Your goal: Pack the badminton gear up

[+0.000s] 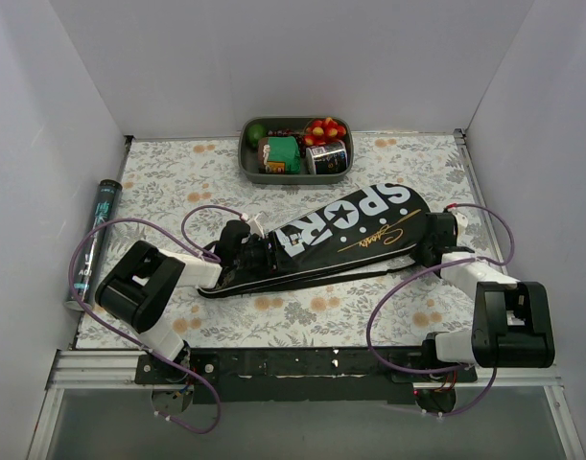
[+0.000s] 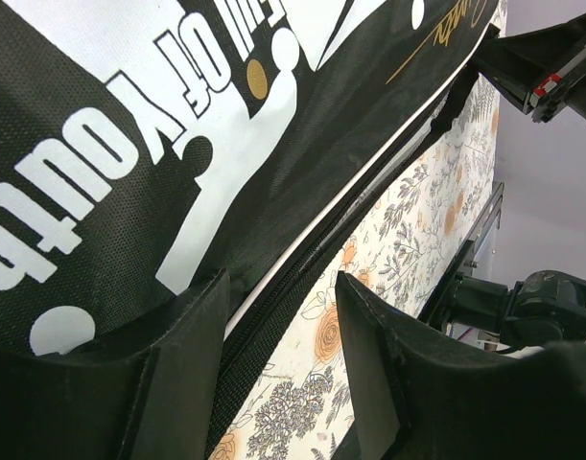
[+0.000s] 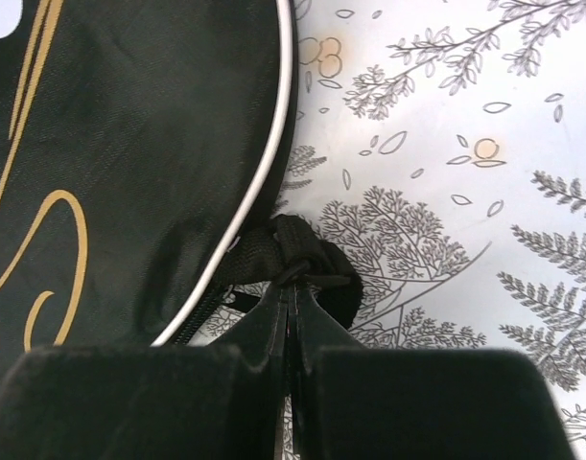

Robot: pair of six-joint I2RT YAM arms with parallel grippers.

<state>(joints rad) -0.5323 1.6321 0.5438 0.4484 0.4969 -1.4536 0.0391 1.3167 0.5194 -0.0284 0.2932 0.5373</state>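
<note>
Right end effector (image 3: 291, 287) pinches the cover's (image 1: 350, 230) zip tab (image 3: 302, 249), I think, for pulling; left end effector (image 2: 281, 287), half-spread, straddles its edge as a brace.

The cover (image 1: 340, 235) is black with bold white lettering, white dots, gold script and white piping. The cloth (image 1: 302, 311) is pale, with grey ferns and orange flowers. The far tray (image 1: 245, 158) is grey.

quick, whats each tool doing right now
left tool: open, straddling the edge of the cover
right tool: closed, pinching the black tab on the cover rim
</note>
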